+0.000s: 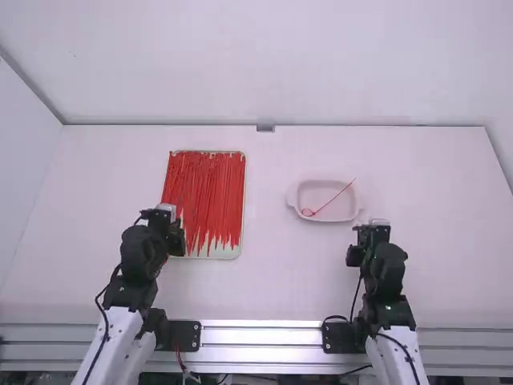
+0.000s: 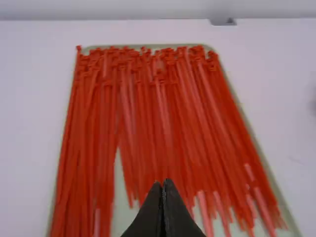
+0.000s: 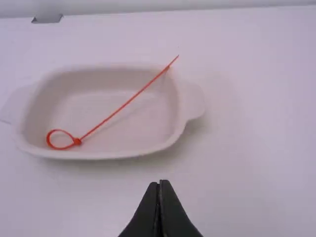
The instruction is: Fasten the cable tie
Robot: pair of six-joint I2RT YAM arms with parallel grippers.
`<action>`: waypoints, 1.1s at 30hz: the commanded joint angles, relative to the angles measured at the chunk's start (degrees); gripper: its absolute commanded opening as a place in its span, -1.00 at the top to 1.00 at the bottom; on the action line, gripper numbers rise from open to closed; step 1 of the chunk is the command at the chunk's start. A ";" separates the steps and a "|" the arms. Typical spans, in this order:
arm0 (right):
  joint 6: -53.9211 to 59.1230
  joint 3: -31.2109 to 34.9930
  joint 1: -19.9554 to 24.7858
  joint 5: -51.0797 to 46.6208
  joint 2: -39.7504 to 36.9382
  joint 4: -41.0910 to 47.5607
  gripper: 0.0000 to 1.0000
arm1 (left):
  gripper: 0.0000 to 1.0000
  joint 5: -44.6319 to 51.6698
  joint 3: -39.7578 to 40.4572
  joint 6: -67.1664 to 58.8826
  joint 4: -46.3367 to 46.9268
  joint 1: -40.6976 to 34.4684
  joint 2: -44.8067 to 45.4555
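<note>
Taking the high view as a clock face with twelve at the far edge, we see a pale tray [image 1: 232, 252] on the white table [image 1: 417, 184] at about ten o'clock from the table's middle. It is heaped with loose red cable ties [image 1: 204, 196] lying lengthwise, heads toward twelve and tips toward six.

The left gripper [image 1: 175, 237] sits over the tray's seven o'clock corner. In the left wrist view its two fingers are pressed tip to tip with nothing between them [image 2: 163, 185]. They are poised above the pointed ends of the ties [image 2: 163, 113], and a bare strip of tray [image 2: 117, 217] shows beside them.

At about two o'clock from the table's middle, well apart from the tray, stands a shallow white dish [image 1: 330, 220] with a small handle at each end. Inside it lies one fastened tie [image 1: 329, 199]. Its small closed loop rests on the dish floor at the eight o'clock corner, and its straight tail runs toward two o'clock and pokes out over the rim.

The right gripper [image 1: 370, 234] hangs over bare table at five o'clock from the dish, near it but not touching. In the right wrist view we find its fingers likewise pinched together on nothing [image 3: 159, 183], facing the dish [image 3: 192, 106] and the looped tie [image 3: 121, 106].

A small grey tab [image 1: 265, 126] sits at the table's twelve o'clock edge.
</note>
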State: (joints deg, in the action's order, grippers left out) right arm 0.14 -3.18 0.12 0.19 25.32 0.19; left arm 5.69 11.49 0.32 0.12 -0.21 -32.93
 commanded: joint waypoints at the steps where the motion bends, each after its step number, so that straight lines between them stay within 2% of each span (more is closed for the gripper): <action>1: -0.14 2.80 -0.12 -0.19 -2.65 -0.19 1.00 | 1.00 -5.69 -2.80 -0.32 -0.12 0.21 2.95; 10: -0.14 3.18 -0.12 -0.19 -11.00 -0.19 1.00 | 1.00 -5.69 -11.49 -0.32 -0.12 0.21 11.98; 25: -0.14 3.18 -0.12 -0.19 -21.97 -0.19 1.00 | 1.00 -5.69 -11.49 -0.32 -0.12 0.21 24.24; 33: -0.14 3.18 -0.12 -0.19 -25.32 -0.19 1.00 | 1.00 -5.69 -11.49 -0.32 -0.12 0.21 29.13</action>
State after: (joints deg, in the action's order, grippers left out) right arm 0.30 -0.62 0.12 0.23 0.56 -0.40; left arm 0.30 0.58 0.34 -0.27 -0.23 -4.89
